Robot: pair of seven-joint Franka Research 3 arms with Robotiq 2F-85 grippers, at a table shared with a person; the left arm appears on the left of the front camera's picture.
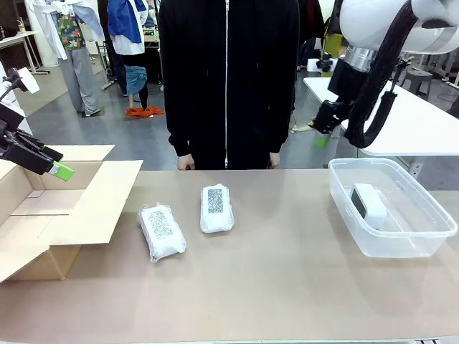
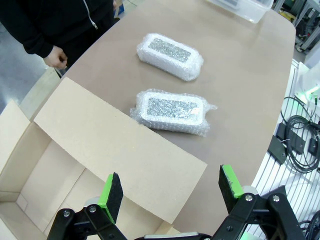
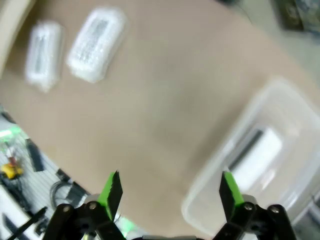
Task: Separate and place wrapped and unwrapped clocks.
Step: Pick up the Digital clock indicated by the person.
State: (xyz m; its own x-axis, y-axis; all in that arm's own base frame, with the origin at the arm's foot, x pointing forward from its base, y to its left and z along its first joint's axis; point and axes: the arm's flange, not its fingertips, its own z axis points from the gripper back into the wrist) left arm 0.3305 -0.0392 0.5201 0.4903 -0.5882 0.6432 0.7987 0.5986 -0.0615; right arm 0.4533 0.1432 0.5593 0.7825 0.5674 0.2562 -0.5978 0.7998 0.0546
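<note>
The left gripper is wide open and empty above the cardboard box. At 12 o'clock from it, on the table, lie the near wrapped clock, just beside the box flap, and the far wrapped clock past it. The right gripper is open and empty too, with the bare white clock at its 2 o'clock, inside the clear tub.
</note>
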